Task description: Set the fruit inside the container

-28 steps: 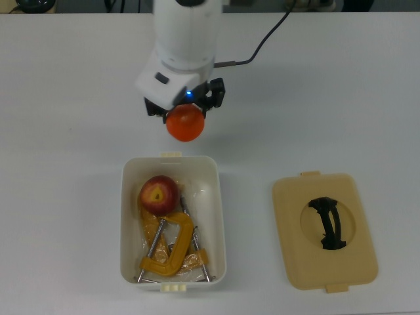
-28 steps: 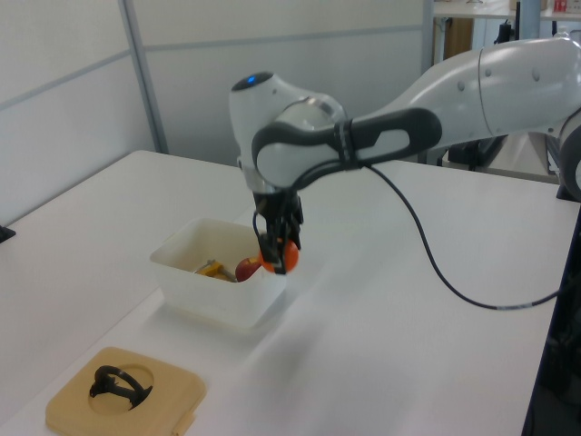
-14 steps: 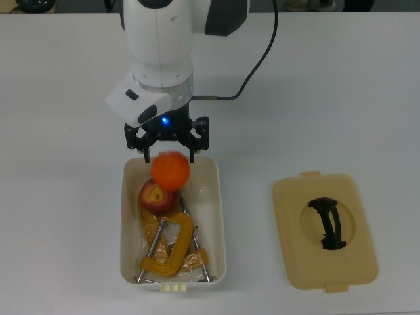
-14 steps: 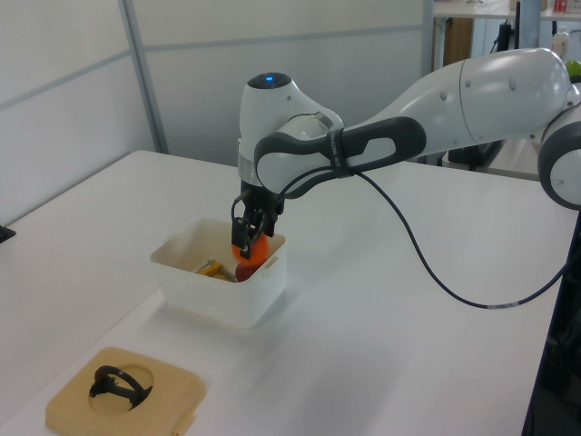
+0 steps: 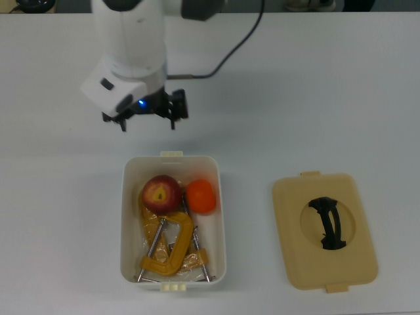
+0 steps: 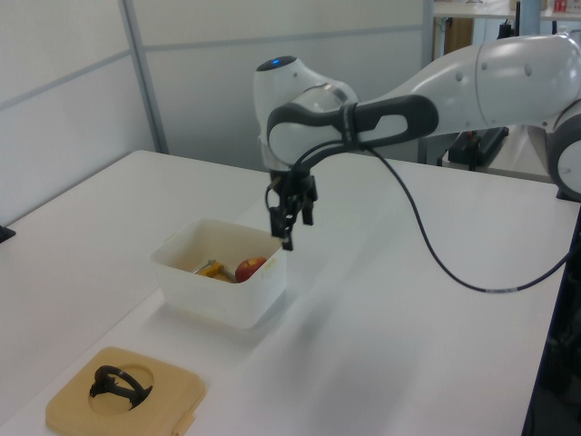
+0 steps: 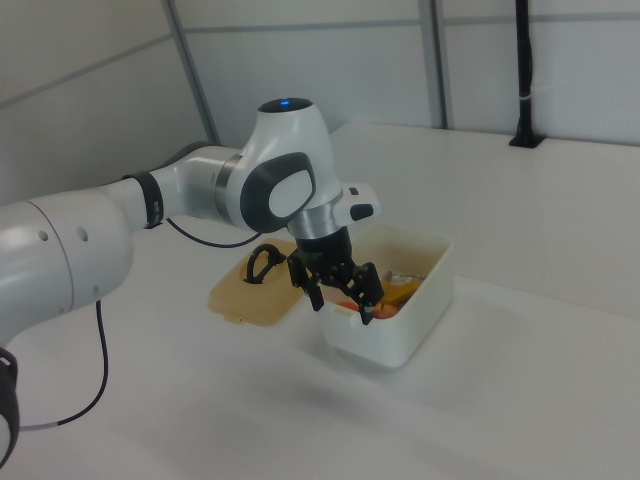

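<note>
The white arm [image 6: 472, 77] reaches in from the left view's right, bends at a grey-jointed elbow and turns its wrist straight down. A blue light glows on the wrist housing. The black gripper [image 5: 147, 118] hangs below it with its fingers [image 5: 176, 110] spread apart and nothing between them, tips pointing downward.

White tub [image 5: 220, 216]; dark red apple [image 5: 161, 193], yellow patch; bright orange fruit [image 5: 201, 196]; tan lid [image 5: 323, 231], black handle [image 5: 327, 223].

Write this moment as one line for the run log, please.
gripper: open, empty, beside tub | orange: in tub | apple: in tub | lid: off
</note>
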You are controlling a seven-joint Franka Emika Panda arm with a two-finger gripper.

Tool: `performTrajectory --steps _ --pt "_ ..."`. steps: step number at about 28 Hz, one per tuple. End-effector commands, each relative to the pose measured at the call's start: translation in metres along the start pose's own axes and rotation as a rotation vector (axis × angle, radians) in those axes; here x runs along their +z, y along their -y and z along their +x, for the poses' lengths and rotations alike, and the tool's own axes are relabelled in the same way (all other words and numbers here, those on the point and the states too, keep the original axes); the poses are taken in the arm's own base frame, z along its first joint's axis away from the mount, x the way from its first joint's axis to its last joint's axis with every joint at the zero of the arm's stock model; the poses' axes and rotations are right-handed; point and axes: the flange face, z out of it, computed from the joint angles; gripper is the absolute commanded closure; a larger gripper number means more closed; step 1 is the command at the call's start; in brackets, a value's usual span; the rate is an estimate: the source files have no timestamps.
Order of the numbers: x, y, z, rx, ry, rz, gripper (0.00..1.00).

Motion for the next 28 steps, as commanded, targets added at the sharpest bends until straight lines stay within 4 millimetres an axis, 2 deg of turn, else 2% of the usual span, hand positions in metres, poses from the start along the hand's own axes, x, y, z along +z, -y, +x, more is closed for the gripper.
performTrajectory --steps 1,5,14,28 --pt "-0.021 -0.018 -0.017 -0.044 0.021 0.001 0.00" --pt "-0.018 -0.034 -0.019 -0.041 0.021 0.002 0.00" --pt "-0.010 -0.028 -0.024 -0.051 0.085 0.011 0.00" --pt "-0.012 -0.026 -0.024 -0.050 0.084 0.006 0.00"
